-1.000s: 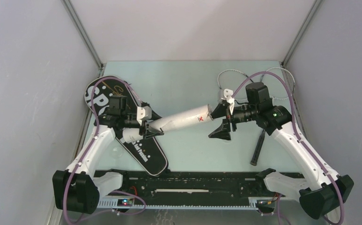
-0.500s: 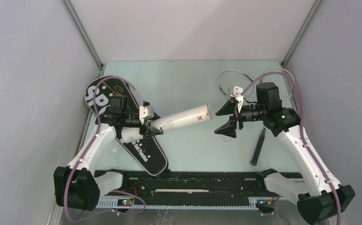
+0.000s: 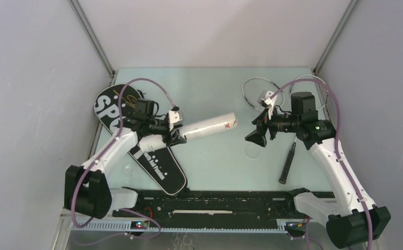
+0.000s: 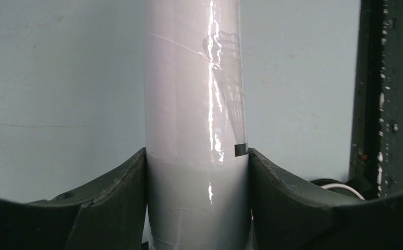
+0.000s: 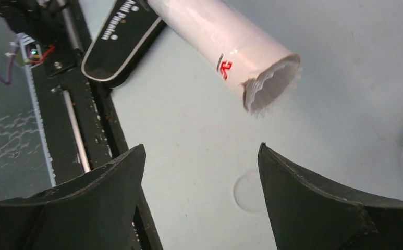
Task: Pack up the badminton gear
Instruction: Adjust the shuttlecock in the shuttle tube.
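My left gripper (image 3: 177,134) is shut on the long white tube (image 3: 209,126), near its left end. The tube (image 4: 194,104) fills the space between both fingers. It is held above the table, and its open end points right toward my right gripper (image 3: 255,130). A ragged white feather edge (image 5: 272,86) shows in the tube's mouth (image 5: 215,41). My right gripper (image 5: 202,148) is open and empty, a short gap from that mouth. The black bag (image 3: 108,107) lettered in white lies under the left arm. Racquets lie at the back right: thin hoops (image 3: 251,91) and a black handle (image 3: 288,162).
A black rail (image 3: 215,203) with wiring runs along the near edge between the arm bases. Grey walls close in the table on the left, back and right. A faint round mark (image 3: 251,151) shows on the pale green tabletop below my right gripper.
My right gripper has pulled back to the right, away from the tube's open end. My left arm has carried the tube slightly toward the back and down, keeping its grip.
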Tool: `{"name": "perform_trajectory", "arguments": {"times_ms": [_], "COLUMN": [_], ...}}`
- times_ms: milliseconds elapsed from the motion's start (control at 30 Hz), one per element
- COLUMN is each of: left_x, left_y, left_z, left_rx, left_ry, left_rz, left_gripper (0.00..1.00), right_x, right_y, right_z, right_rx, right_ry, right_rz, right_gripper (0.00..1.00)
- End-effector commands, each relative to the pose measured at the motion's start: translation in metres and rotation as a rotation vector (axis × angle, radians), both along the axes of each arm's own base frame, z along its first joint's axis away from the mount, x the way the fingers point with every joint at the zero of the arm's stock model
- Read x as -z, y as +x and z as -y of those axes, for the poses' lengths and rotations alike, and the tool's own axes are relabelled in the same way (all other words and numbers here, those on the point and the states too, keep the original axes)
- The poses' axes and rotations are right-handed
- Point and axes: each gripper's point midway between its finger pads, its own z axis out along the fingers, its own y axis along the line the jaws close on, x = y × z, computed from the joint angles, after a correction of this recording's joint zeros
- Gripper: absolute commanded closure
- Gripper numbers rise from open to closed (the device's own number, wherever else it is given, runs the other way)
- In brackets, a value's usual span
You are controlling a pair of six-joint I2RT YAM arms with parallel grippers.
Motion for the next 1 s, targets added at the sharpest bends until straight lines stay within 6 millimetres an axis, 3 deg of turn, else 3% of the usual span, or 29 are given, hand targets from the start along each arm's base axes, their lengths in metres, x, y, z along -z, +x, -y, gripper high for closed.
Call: {"name": "perform_trajectory", "arguments": {"times_ms": [0,267,533,967], "left_x": [-0.033,-0.018,0.000,0.033], "left_y": [0.043,0.078,0.103,0.098], "left_z": [0.017,0.040,0.068,0.093], "left_rx": [-0.061,-0.160,-0.245,-0.173], "left_ry": [0.012,0.073,0.121,0.181], "left_rz": [0.089,0.036,-0.013,-0.007], "left_gripper": [0.65,0.65,0.65,0.64], "right_x": [0.013,0.047,0.064,0.085], "right_y": [0.021,0.034,0.032,0.034], "right_z": [0.024,0.061,0.076,0.081], "right_rx": [0.182,0.359,0.405,0.417], "right_ry": [-0.057,-0.148,-0.197,-0.232], "right_rz": [-0.041,-0.133,-0.157,-0.208], "right_gripper": [0.13,0.13,0.13,0.13]}}
